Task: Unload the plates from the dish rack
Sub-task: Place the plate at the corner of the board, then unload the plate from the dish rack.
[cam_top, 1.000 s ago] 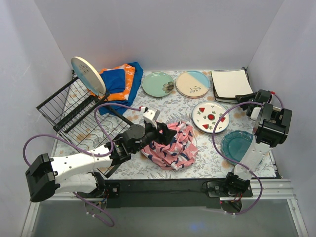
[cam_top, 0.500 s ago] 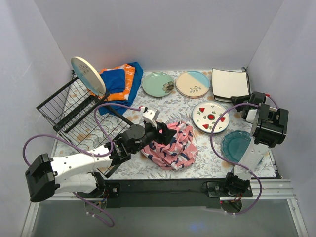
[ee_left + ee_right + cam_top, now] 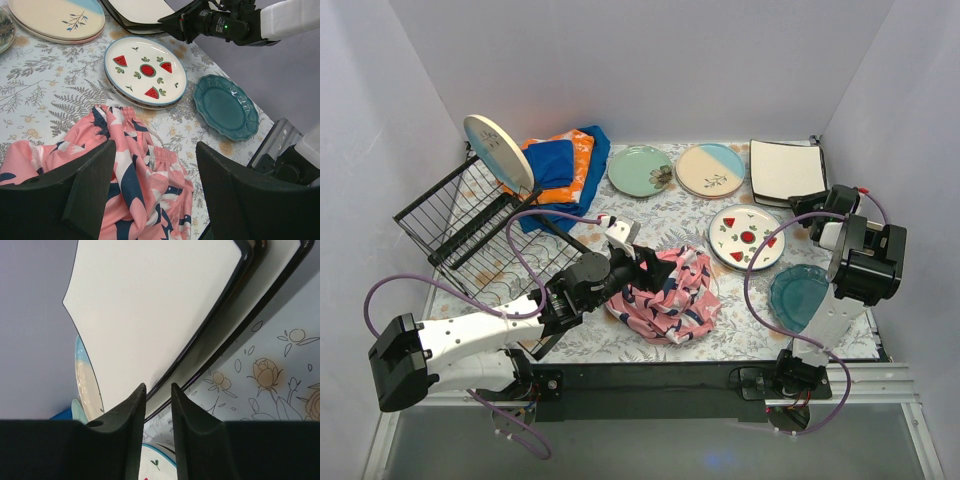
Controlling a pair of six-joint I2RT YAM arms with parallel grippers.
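One plate [image 3: 498, 150] stood in the dish rack [image 3: 450, 225]; other plates [image 3: 640, 170] lay on the desk [image 3: 655, 215]. The left end effector [image 3: 155, 147] gaped empty; for the right end effector [image 3: 158, 390] I could not tell.

The dish rack [image 3: 470, 235] is thin black wire with a satin coating. The teal plate [image 3: 226, 106] is glossy glazed ceramic with a raised relief rim. The watermelon plate [image 3: 145, 71] is smooth and glossy. The square plates [image 3: 150, 305] are cream satin with a glossy dark edge. The pink cloth [image 3: 135, 185] is soft, matt, creased fabric. The left gripper [image 3: 155, 150] has fingers [image 3: 90, 190] of matt black, finely grained plastic. The table cover [image 3: 40, 100] is a matt floral print.
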